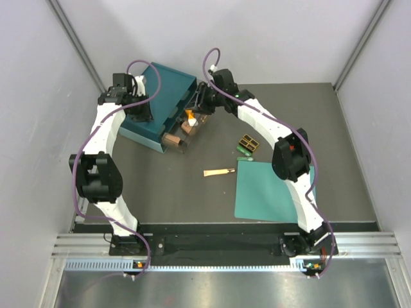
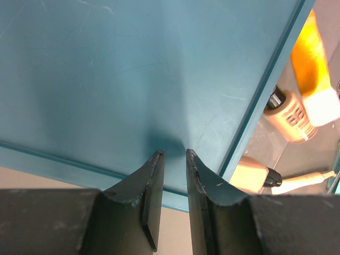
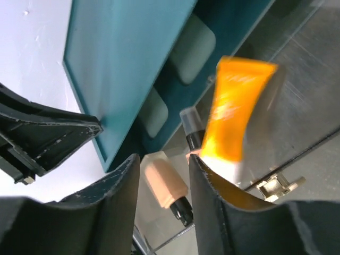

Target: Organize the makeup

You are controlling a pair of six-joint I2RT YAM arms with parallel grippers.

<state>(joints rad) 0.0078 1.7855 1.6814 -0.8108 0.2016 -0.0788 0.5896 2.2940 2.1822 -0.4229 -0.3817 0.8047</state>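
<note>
The makeup's orange squeeze tube (image 3: 236,111) is in the clear drawer (image 1: 178,147) of the teal organiser (image 1: 160,90), at the far-left corner of the desk (image 1: 192,199). The right gripper (image 3: 163,159) is half-open and empty (the left gripper (image 2: 173,154) is barely parted, also empty), so I'd lift straight up.

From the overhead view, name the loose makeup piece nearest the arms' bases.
The slim beige stick; the slim green tube and dark palette with brown-gold squares lie farther back.
</note>
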